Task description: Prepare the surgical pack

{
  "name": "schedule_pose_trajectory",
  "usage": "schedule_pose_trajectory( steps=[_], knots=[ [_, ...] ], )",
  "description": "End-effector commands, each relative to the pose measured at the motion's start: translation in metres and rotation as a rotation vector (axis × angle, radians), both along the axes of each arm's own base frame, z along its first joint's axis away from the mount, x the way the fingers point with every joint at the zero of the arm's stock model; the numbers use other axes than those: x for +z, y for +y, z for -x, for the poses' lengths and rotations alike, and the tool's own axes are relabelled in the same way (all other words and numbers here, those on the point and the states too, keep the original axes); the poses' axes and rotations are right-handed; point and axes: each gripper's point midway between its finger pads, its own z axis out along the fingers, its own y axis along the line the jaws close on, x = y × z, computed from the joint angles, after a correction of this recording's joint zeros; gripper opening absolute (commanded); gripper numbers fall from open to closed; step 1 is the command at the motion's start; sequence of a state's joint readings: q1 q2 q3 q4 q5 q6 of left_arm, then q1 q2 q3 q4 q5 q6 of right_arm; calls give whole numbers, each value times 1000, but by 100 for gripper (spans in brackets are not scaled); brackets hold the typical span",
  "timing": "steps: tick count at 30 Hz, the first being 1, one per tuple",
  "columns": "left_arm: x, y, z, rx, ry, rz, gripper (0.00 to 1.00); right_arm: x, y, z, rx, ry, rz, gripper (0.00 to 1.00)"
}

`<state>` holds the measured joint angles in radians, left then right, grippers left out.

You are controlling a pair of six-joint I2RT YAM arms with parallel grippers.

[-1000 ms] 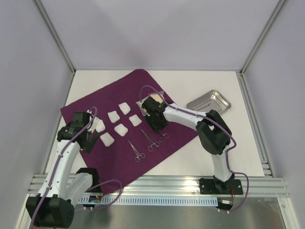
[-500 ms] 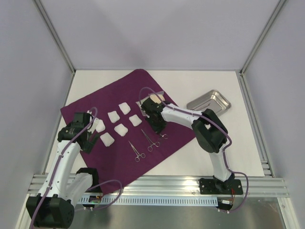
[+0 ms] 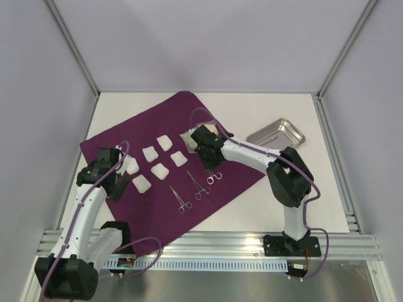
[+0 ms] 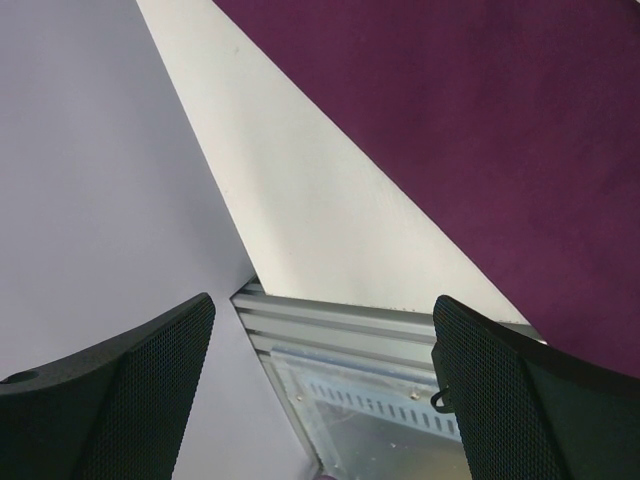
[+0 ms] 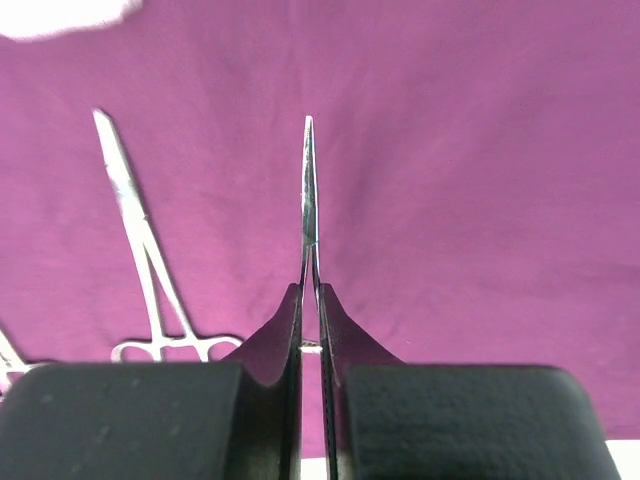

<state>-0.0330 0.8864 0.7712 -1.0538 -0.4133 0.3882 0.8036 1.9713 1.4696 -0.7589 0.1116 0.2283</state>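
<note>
Right fingers (image 5: 292, 320): pressed together, pinching one forceps (image 5: 309, 190) by the shank. Its tip runs straight ahead of them over the purple cloth (image 5: 480, 150). I cannot tell whether the tip is off the fabric.

A second forceps (image 5: 140, 240) lies just left of these fingers, apart from the held one. A gauze square (image 5: 50, 12) is ahead and to the left. The steel tray (image 3: 277, 133) is off the cloth, well to the right of them.

Left fingers (image 4: 150, 385): spread wide and empty, over the cloth edge and the bare surface (image 4: 300, 200).

Step in hand, as I judge it: carry this forceps to the tray.

- Lift straight up before any sideways move, so the tip does not drag and ruck the cloth.
- The pinch is narrow, so the forceps may pivot. Move slowly and hold it level.
- Swing right, away from the neighbouring forceps.
- Lay it lengthwise in the tray, and spread the fingers only once it rests there.
</note>
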Motion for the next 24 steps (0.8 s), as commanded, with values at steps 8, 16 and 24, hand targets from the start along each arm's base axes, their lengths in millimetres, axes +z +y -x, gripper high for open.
schedule_pose_trajectory(
  steps=[8,16,24],
  knots=[
    [7,3,-5,-8,-22,-20,100,70,0,-47,-196,-172,-267,0],
    [7,2,-6,-9,-29,-10,100,66,-9,-54,-224,-85,-350,0],
    [6,1,-6,-11,-26,-6,100,19,-14,-40,-228,-49,-93,21]
  ],
)
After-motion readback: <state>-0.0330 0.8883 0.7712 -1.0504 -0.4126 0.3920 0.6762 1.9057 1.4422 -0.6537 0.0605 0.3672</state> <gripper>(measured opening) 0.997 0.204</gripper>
